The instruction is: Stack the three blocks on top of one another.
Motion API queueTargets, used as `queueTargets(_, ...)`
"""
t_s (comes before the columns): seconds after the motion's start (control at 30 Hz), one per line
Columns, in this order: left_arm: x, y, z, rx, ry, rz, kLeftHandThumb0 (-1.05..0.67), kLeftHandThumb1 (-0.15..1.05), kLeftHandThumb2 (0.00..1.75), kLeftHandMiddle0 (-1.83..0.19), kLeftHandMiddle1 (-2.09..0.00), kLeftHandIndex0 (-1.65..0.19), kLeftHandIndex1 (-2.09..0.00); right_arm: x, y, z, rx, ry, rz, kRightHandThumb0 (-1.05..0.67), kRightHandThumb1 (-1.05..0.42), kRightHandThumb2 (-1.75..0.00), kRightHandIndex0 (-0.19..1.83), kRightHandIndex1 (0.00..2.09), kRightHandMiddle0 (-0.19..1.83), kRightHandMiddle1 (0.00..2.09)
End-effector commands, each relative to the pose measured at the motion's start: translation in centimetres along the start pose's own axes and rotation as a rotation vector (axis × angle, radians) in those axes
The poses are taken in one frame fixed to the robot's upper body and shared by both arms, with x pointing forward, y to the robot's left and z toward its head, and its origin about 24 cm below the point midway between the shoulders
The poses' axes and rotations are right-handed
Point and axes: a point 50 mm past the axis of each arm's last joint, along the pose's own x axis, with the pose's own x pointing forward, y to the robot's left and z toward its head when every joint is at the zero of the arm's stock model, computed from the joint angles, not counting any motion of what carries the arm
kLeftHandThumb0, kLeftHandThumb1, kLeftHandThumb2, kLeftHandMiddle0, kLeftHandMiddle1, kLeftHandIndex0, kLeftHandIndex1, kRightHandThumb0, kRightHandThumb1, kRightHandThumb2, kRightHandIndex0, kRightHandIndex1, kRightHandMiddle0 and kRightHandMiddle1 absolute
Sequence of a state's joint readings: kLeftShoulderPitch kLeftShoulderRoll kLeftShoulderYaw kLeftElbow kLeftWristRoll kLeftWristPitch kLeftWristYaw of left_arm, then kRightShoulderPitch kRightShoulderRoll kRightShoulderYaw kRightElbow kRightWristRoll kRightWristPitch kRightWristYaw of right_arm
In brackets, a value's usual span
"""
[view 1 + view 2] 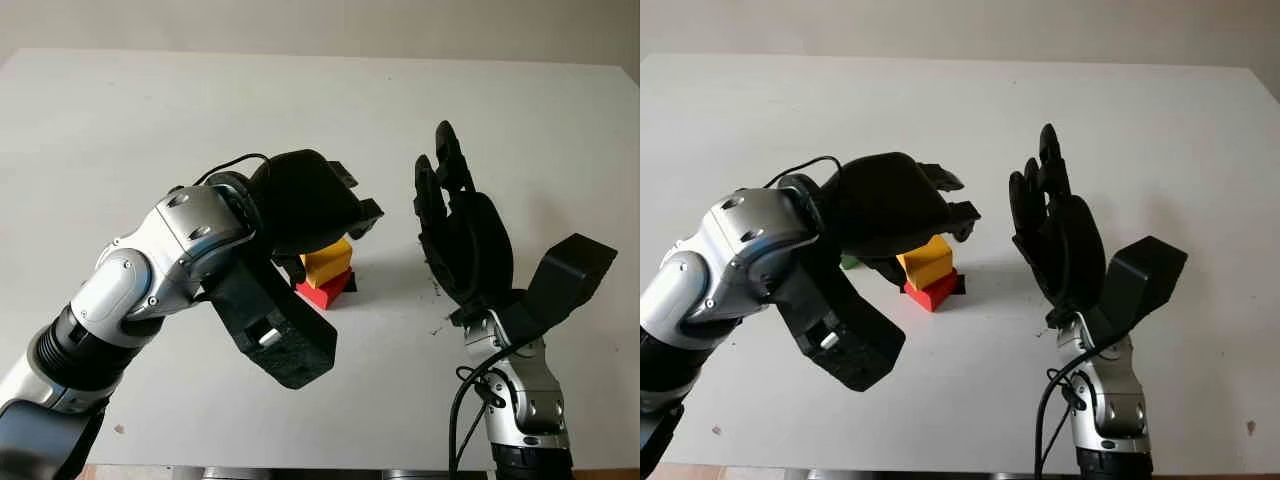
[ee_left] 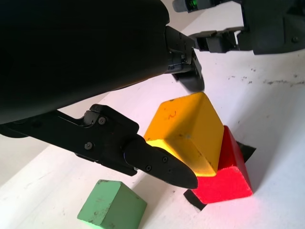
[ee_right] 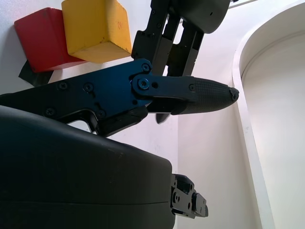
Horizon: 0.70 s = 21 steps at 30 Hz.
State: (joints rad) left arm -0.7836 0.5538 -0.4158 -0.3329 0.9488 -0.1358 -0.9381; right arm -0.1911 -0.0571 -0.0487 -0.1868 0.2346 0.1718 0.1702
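On the white table point(image 1: 120, 120), a yellow wooden cube point(image 2: 186, 131) sat tilted on a red wooden cube point(image 2: 224, 174), the left robot hand point(image 1: 310, 205) over it, grasp unclear. A green wooden cube point(image 2: 112, 210) lay just left; light and rigid, best pinched on opposite flat faces. The right robot hand point(image 1: 455, 225) hovered open at right.

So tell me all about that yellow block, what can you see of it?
The yellow block is a plain cube, matte like painted wood, with a faint scribble on one face and slightly worn edges. It sits on top of the red block, tilted and turned so it does not line up squarely with it. The left hand is right over it, with fingers on either side; whether they actually press on it is unclear. The green block lies apart on the white table.
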Motion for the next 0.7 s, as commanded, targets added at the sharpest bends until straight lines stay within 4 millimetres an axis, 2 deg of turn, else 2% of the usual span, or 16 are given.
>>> queueTargets(0.0, -0.1, 0.1, 0.2, 0.020, 0.000, -0.002, -0.58, 0.89, 0.05, 0.15, -0.01, 0.04, -0.04, -0.2, -0.1, 0.0, -0.009, -0.001, -0.006, -0.76, -1.05, -0.44, -0.19, 0.00, -0.19, 0.02)
queueTargets(0.07, -0.3, 0.1, 0.2, 0.012, -0.002, -0.005, -0.62, 0.89, 0.05, 0.18, -0.01, 0.07, -0.03, -0.2, -0.1, 0.0, -0.007, -0.001, -0.005, -0.76, -1.05, -0.44, -0.19, 0.00, -0.19, 0.02)
queueTargets(0.2, -0.6, 0.3, 0.2, -0.045, -0.021, -0.025, -0.58, 0.88, 0.05, 0.19, 0.00, 0.12, -0.02, -0.2, -0.2, -0.1, -0.007, 0.002, -0.005, -0.76, -1.05, -0.44, -0.19, 0.00, -0.19, 0.03)
queueTargets(0.3, -1.1, 0.5, 0.2, -0.108, -0.051, -0.027, -0.44, 0.89, 0.05, 0.19, 0.00, 0.12, -0.04, -0.2, -0.2, -0.1, -0.003, 0.005, -0.001, -0.76, -1.05, -0.44, -0.19, 0.00, -0.19, 0.01)
queueTargets(0.33, -1.3, 0.6, 0.2, -0.137, -0.067, -0.034, -0.45, 0.89, 0.06, 0.19, 0.00, 0.12, -0.04, -0.2, -0.3, -0.1, -0.004, 0.003, 0.001, -0.76, -1.05, -0.44, -0.19, 0.00, -0.19, 0.00)
queueTargets(0.43, -1.9, 1.1, 0.2, -0.189, -0.104, -0.048, -0.64, 0.89, 0.05, 0.19, 0.00, 0.14, -0.04, -0.1, -0.2, -0.1, -0.009, 0.001, 0.003, -0.75, -1.05, -0.44, -0.19, 0.00, -0.19, 0.00)
queueTargets(0.57, -3.1, 1.9, -0.6, -0.303, -0.117, 0.013, -0.64, 0.91, 0.06, 0.19, 0.00, 0.17, -0.04, -0.1, -0.2, -0.1, -0.002, 0.005, -0.001, -0.77, -1.05, -0.43, -0.19, 0.00, -0.19, 0.01)
queueTargets(0.67, -4.0, 2.4, -2.1, -0.391, -0.077, 0.081, -0.65, 0.91, 0.06, 0.19, 0.00, 0.19, -0.03, -0.1, -0.2, -0.1, -0.006, -0.006, 0.003, -0.77, -1.05, -0.44, -0.19, 0.00, -0.19, 0.02)
